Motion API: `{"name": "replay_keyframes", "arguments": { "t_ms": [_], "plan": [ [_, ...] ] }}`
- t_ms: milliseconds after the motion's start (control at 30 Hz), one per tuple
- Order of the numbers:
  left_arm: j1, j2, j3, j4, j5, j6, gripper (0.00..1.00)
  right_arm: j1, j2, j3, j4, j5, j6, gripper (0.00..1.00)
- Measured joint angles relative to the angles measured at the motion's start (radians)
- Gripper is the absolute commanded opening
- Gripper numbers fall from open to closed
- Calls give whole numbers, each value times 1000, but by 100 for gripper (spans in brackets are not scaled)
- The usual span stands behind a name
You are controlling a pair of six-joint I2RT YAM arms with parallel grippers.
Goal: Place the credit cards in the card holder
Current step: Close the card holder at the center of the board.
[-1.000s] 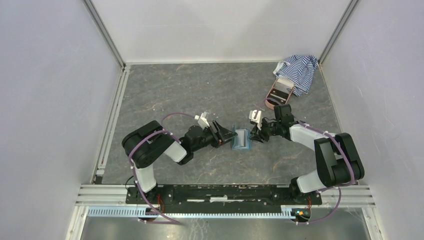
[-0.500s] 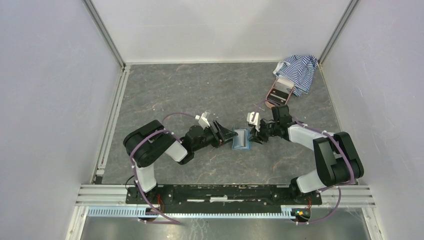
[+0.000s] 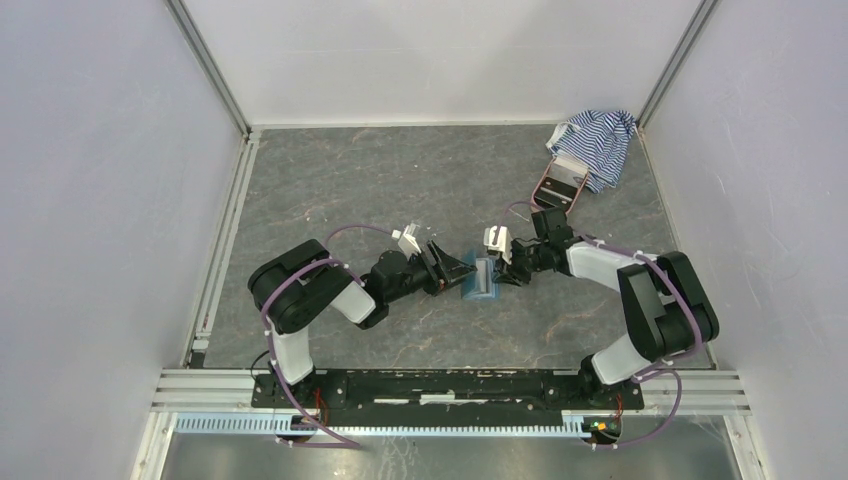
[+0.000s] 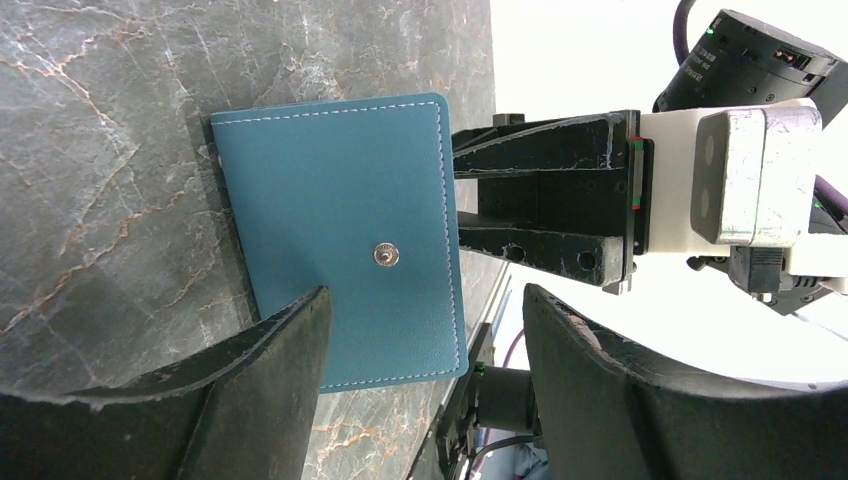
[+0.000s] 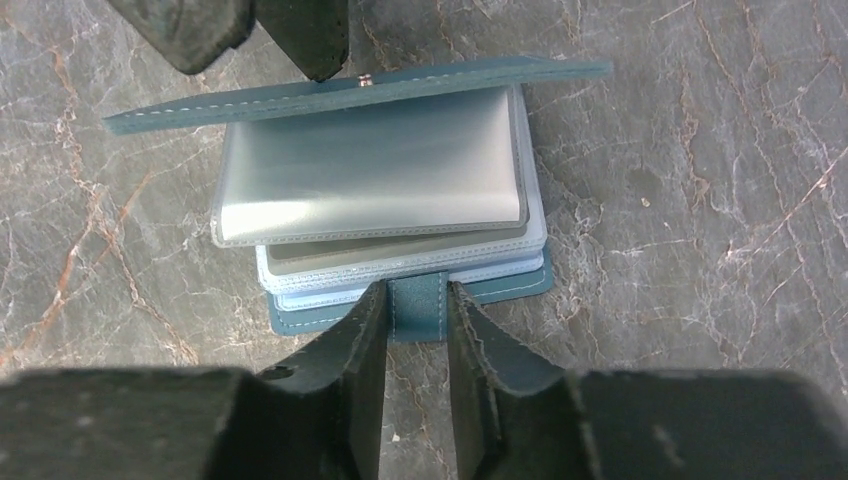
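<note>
Within right pincer (image 5: 417, 300): card holder (image 5: 350, 92) tab

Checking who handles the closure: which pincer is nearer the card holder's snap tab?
Right. The right pincer straddles the snap tab; the left pincer is across the card holder, at its raised cover.

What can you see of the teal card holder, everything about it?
The card holder is a small teal wallet, leather-like with pale stitching, lying open on the grey marbled table. One cover stands raised, with a metal snap stud on its outer face, where a finger of the open left tool seems to touch it. Inside, clear plastic sleeves stack on a paler blue lining. Its snap tab sits between the fingers of the right tool; whether they pinch it is unclear.
</note>
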Motion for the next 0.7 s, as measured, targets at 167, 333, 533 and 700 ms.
{"name": "replay_keyframes", "arguments": {
  "t_ms": [167, 333, 533, 700],
  "plan": [
    [0, 0, 0, 3, 3, 0, 77, 0, -5, 5, -16, -14, -35, 14],
    [0, 0, 0, 4, 3, 0, 77, 0, -59, -16, -24, -50, -83, 3],
    [0, 0, 0, 3, 3, 0, 77, -1, -123, -61, -26, -126, -132, 0],
    [0, 0, 0, 3, 3, 0, 77, -30, -141, -75, -26, -217, -154, 0]
  ]
}}
